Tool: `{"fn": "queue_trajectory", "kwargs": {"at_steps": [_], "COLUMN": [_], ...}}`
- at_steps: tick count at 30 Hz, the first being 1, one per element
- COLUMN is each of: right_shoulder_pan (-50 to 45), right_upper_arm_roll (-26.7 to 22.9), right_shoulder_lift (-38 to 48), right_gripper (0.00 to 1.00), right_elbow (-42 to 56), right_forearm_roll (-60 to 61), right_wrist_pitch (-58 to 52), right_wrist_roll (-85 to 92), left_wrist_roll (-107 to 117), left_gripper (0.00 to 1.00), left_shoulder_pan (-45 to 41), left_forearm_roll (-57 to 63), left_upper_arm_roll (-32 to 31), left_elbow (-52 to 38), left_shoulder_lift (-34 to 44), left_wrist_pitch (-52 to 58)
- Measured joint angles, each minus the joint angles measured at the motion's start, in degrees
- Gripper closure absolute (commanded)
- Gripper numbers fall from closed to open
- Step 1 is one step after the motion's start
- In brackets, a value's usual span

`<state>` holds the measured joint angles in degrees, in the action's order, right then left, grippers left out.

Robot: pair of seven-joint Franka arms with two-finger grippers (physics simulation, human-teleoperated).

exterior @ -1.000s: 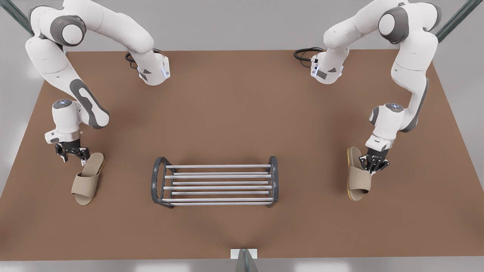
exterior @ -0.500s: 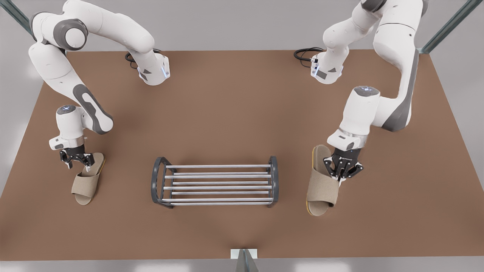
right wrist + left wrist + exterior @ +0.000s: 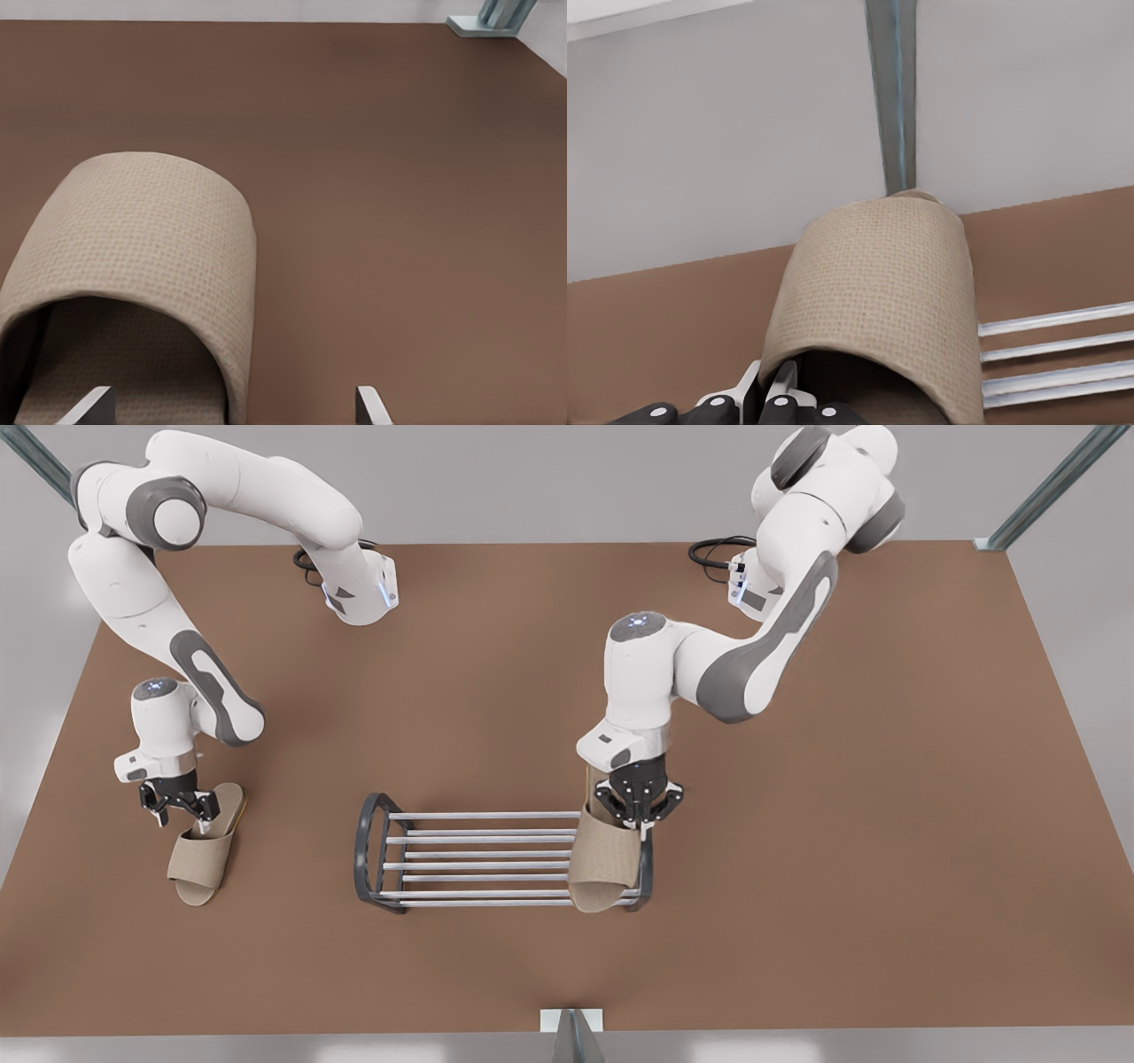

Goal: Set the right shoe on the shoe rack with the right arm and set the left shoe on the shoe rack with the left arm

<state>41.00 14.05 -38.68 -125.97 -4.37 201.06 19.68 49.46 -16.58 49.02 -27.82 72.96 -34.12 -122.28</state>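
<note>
The left shoe (image 3: 604, 859) now lies over the end of the rack (image 3: 478, 859) at the front view's right. Its open toe reaches the nearest bar and its heel the farthest, and it hides part of that end frame. Half a second ago it hung above the table (image 3: 797, 868) well to the right of the rack, and a second ago it was farther out still. Whether the sole already rests on the bars I cannot tell.

The left gripper (image 3: 640, 812) stands at the shoe's heel end on the side toward the rack's end frame, its fingers closed tight on the shoe's edge. In the left wrist view the fingers (image 3: 772, 394) pinch together just under the strap (image 3: 877, 292), with the rack's bars (image 3: 1054, 350) beside it. This arm has swung in across the table and now bends sharply over the rack.

At the front view's left the right shoe (image 3: 205, 846) lies flat on the table where it lay before, well apart from the rack. The right gripper (image 3: 180, 802) is over its heel. It has come in from beside the heel and lower since a second ago, and has hardly shifted in the last half second. In the right wrist view its fingers (image 3: 90, 407) are spread wide, one over the shoe's footbed (image 3: 142, 239) behind the strap and the other over bare table, and they grip nothing.
</note>
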Motion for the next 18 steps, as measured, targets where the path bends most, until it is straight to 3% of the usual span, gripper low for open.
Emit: {"fn": "queue_trajectory", "kwargs": {"at_steps": [6,8,10,18], "right_shoulder_pan": [-0.1,-1.0,-2.7,-2.8], "right_upper_arm_roll": [0.4,0.5,0.5,0.4], "right_shoulder_lift": [0.2,0.1,0.1,-0.2], "right_gripper": [0.00,0.00,0.00,0.00], "right_elbow": [-0.1,-0.2,-0.2,0.3], "right_forearm_roll": [0.4,1.0,2.5,4.3], "right_wrist_pitch": [0.0,0.0,0.0,0.0], "right_wrist_roll": [0.0,0.0,0.0,-0.1], "left_wrist_roll": [6.3,8.3,10.4,18.4], "left_gripper": [0.79,0.79,0.79,0.79], "left_shoulder_pan": [-7.1,-12.6,-14.8,-16.5], "left_forearm_roll": [1.1,1.0,1.0,2.9], "left_upper_arm_roll": [3.7,9.6,11.8,12.7], "left_elbow": [-5.7,-6.9,-7.5,-6.1], "left_shoulder_lift": [-3.9,-4.9,-6.3,-9.1], "left_wrist_pitch": [3.6,4.2,4.3,1.9]}}
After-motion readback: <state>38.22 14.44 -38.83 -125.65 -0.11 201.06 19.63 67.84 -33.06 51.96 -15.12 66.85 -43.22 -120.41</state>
